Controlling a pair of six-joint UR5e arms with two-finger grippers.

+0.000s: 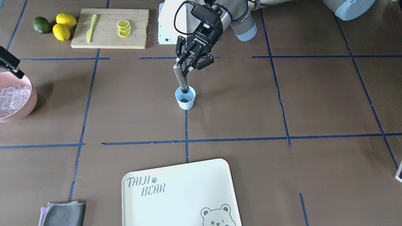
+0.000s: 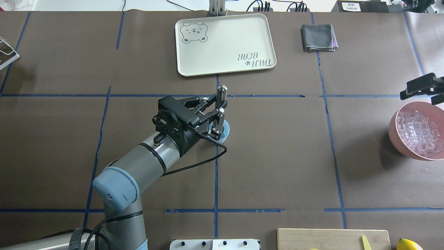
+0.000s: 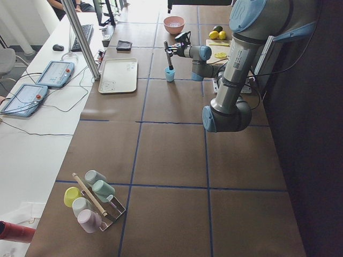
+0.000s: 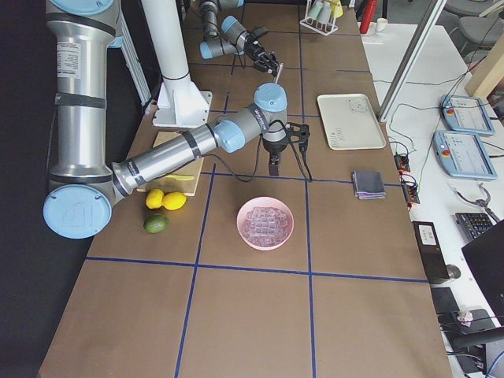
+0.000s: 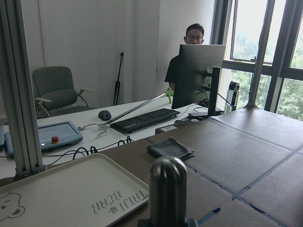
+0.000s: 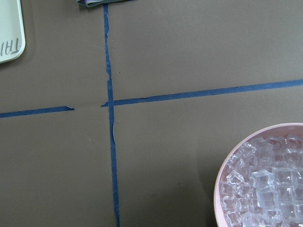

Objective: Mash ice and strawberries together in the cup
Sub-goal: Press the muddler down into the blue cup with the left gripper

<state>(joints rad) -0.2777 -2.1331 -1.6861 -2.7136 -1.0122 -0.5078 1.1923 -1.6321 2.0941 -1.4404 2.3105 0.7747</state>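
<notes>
Cup [image 1: 186, 105]: pale blue, upright near the table's middle on a taped line. We judge it light, thin-walled and easy to tip or skid under a sideways push. The outer wall, low down, looks like the best place to steady it. Nothing is holding it.
Cup contents: we see a dark greenish patch [image 1: 183, 100] on the floor. We find no ice cubes there and no red strawberry in any view.
Muddler [image 1: 180, 78]: smooth metal rod, rigid and tilted, with its black foot inside the cup. We cannot tell whether the foot touches the bottom.
Left gripper [image 1: 183, 65]: clamped on the muddler near its domed top. We think so high a hold on smooth metal could slip under hard pressing.
Ice [image 1: 11, 99]: clear cubes heaped in the pink bowl [image 1: 26, 110], well apart from the cup. We expect them to be hard, slick and brittle.
Right gripper [image 2: 421, 91]: hangs by the bowl's rim. Its fingers look parted and empty.
Tray [image 1: 176, 194]: cream, bear print, on the operators' side of the cup.
</notes>
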